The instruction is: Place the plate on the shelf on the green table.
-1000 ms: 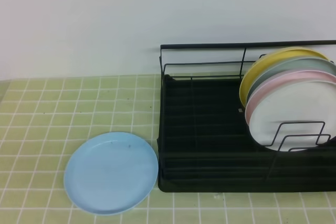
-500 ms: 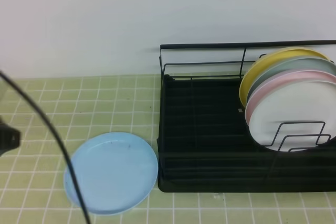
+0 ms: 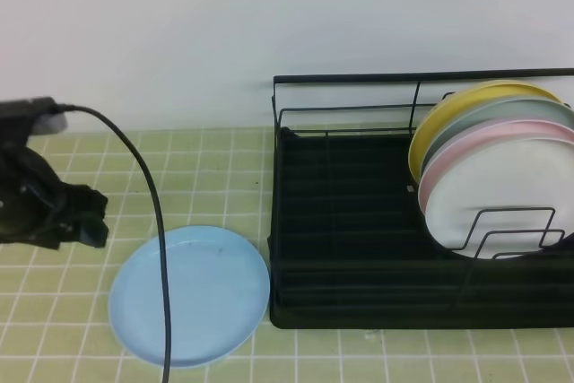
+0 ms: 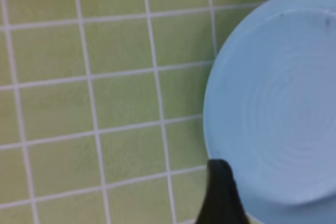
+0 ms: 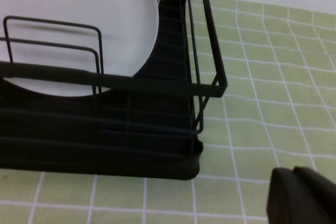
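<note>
Plate (image 3: 189, 295) flat beside shelf (image 3: 359, 248) (claw (image 3: 63, 217) near).

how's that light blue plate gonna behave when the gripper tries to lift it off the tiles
The light blue plate looks like smooth plastic, so probably stiff, light and a bit slippery in a pinch. It lies flat on the green table with a shallow rim, so getting a finger under the edge may be awkward and it may slide. It seems unlikely to break.
</note>
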